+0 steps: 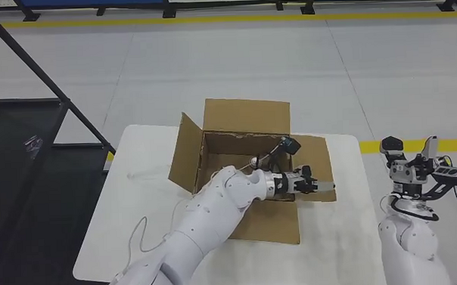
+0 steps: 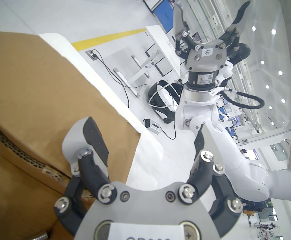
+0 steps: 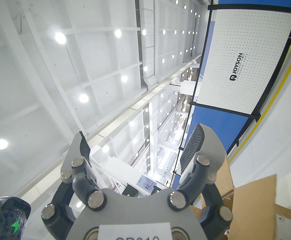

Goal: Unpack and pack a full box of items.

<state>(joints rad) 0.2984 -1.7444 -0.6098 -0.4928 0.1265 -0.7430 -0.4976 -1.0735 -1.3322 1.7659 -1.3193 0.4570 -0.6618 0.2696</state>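
box [image 1: 246,115] open; left end effector [image 1: 325,186] spread above its side flap [image 1: 320,151].

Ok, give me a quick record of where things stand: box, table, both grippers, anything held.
box: cardboard box, flaps open, standing on the white table
left gripper: left gripper open, holding nothing, at the box flap on the side nearest the right arm; whether it touches the flap is unclear
right gripper: right gripper open, holding nothing, raised off the table's side, pointing upward, apart from the box
box contents: cannot tell; the left arm covers much of the opening
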